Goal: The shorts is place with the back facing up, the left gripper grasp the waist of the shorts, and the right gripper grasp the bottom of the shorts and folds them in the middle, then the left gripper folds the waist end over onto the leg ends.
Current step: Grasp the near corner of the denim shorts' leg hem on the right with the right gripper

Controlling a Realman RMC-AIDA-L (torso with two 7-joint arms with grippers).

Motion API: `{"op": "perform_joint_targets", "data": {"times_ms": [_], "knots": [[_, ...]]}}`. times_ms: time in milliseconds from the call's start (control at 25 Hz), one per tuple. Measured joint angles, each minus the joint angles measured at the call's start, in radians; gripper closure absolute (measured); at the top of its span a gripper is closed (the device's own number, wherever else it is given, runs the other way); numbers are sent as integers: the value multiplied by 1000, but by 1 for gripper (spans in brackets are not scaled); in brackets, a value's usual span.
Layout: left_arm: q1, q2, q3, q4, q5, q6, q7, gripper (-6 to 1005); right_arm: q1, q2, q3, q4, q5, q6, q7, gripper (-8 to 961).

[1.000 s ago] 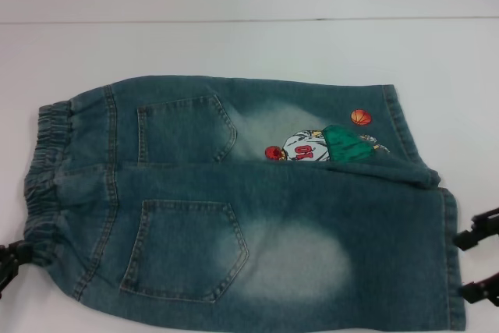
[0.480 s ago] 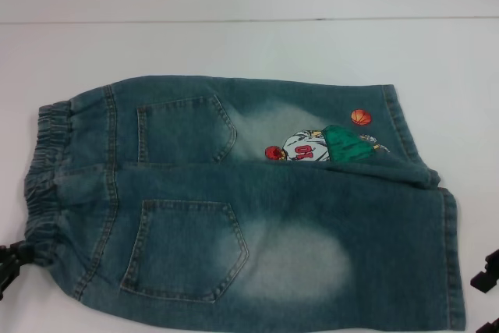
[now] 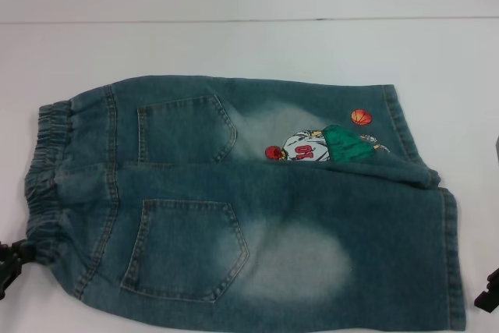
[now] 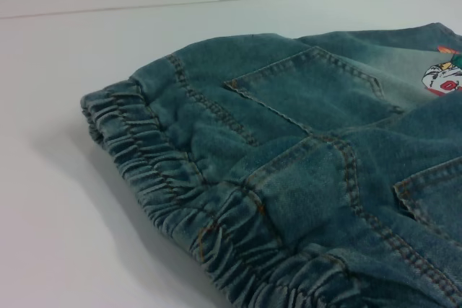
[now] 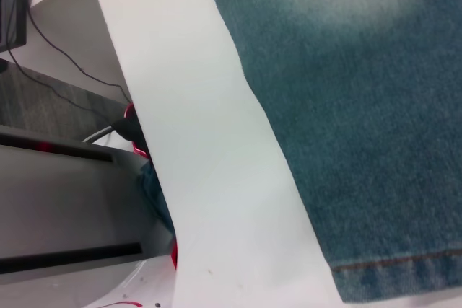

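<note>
The blue-green denim shorts point(image 3: 257, 216) lie back side up on the white table, folded lengthwise, with the near half lying over the far half. The ruffled waist point(image 3: 47, 169) is on the left. The leg hems point(image 3: 452, 255) are on the right, beside the basketball-player embroidery point(image 3: 308, 146). My left gripper point(image 3: 8, 264) sits at the near left frame edge, against the near corner of the waist. Its wrist view shows the waist point(image 4: 166, 178) close up. My right gripper point(image 3: 490, 295) shows only as a black piece at the near right corner, clear of the hem point(image 5: 397, 279).
The white table point(image 3: 234, 44) extends beyond the shorts on the far side. In the right wrist view the table edge point(image 5: 155, 178) drops off to a grey floor with black cables point(image 5: 65, 52) and a red-trimmed base point(image 5: 130, 124).
My right gripper has pulled away from the leg hem, toward the near right corner, and is mostly out of view. The left gripper has not moved. The shorts have not moved.
</note>
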Motion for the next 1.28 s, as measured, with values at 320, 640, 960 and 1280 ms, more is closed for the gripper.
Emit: {"op": "perform_joint_targets", "data": {"times_ms": [320, 640, 960, 1280], "knots": [[-3, 0, -1, -2, 0, 0, 0, 950, -3, 5, -39, 25, 4, 21, 30, 84], [-1, 0, -4, -2, 0, -2, 1, 950, 9, 5, -67, 41, 39, 40, 41, 85], [-3, 1, 1, -22, 3, -28, 4, 950, 14, 4, -100, 49, 85, 64, 40, 89], [-6, 2, 3, -26, 6, -36, 5, 950, 15, -3, -103, 45, 119, 60, 39, 88]]}}
